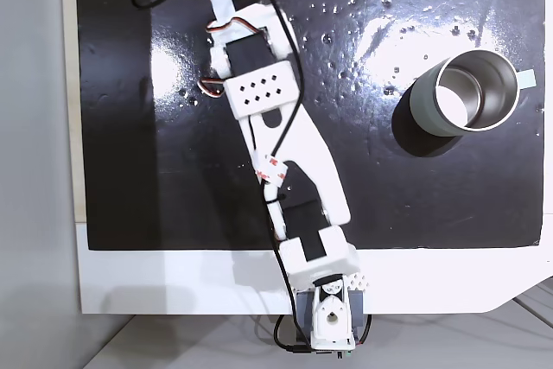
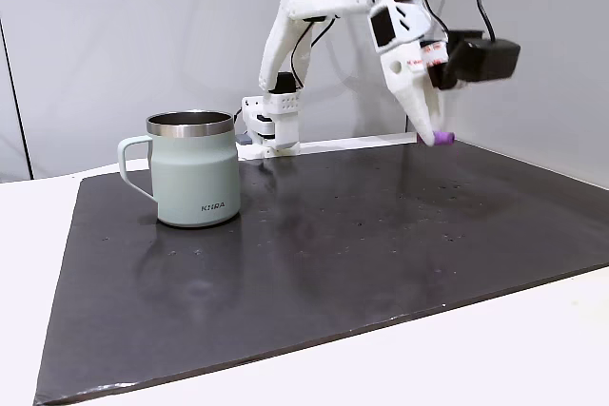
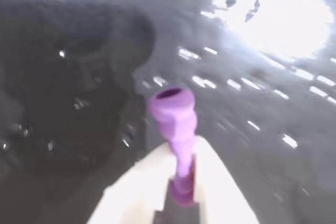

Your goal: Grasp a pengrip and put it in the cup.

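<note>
covering most of the table (image 1: 173,287) in the top-down fixed view is a glossy black mat (image 1: 130,170), its surface bright with lamp glare. the white arm (image 1: 285,136) stretches diagonally over the mat from its base at the table's near edge up towards the top of that picture, a black cable running along it. in the side fixed view the arm (image 2: 285,35) arches up from the far edge of the mat (image 2: 333,263) and bends down on the right.

the cup (image 1: 462,92) stands upright on the mat at the right of the top-down view, steel inside showing, well apart from the arm. in the side view the cup (image 2: 195,173) stands at the left, handle turned left.

the gripper (image 2: 430,132) hangs above the mat at the right of the side view, pointing down, its fingers pinched on the pengrip (image 2: 442,137), whose purple end pokes out at the tip. in the wrist view the gripper (image 3: 181,182) clamps the lower end of the pengrip (image 3: 176,119), which sticks out over the mat; the picture is blurred, so it seems to be clear of the surface.
</note>
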Robot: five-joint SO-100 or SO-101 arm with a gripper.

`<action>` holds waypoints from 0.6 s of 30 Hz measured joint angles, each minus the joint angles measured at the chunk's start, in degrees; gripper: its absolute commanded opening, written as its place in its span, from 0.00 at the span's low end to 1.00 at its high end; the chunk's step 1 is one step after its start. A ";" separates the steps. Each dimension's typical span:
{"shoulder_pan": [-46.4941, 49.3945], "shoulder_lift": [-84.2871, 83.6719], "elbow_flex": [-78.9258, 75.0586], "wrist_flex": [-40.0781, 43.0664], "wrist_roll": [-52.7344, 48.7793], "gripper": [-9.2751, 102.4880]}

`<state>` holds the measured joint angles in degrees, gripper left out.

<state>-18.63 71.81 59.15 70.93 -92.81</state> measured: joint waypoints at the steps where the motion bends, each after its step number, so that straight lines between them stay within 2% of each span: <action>1: 1.23 2.64 0.97 1.14 0.00 0.08; 11: 17.05 23.99 9.49 4.22 -0.26 0.08; 18: 29.36 33.84 11.78 10.63 -1.41 0.08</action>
<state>10.72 105.64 70.93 81.56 -94.22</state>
